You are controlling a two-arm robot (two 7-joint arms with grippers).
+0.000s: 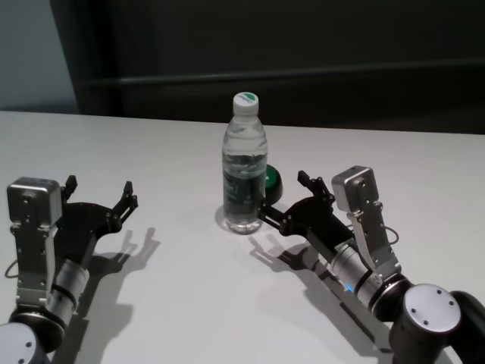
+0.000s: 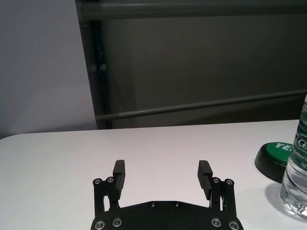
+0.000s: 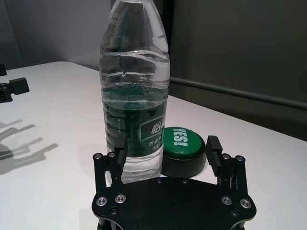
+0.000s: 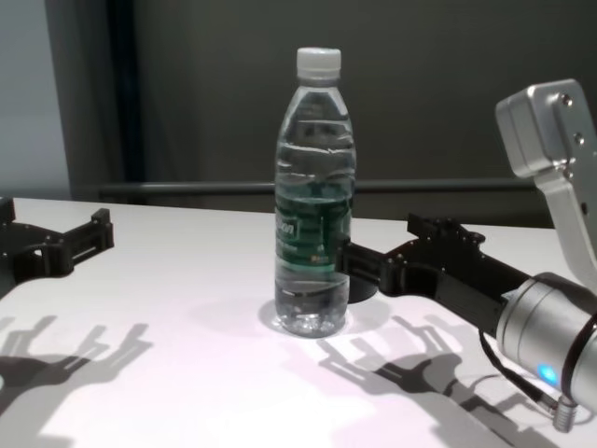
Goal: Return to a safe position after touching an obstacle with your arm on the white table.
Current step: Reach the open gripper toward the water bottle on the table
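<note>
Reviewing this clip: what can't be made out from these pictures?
- Contact: whether the right gripper touches the bottle; in the chest view its finger overlaps the bottle.
- Bottle cap: cut off by the top edge in the right wrist view.
- Green-topped puck: mostly hidden behind the bottle in the head view.
- Left gripper: open, idle.
</note>
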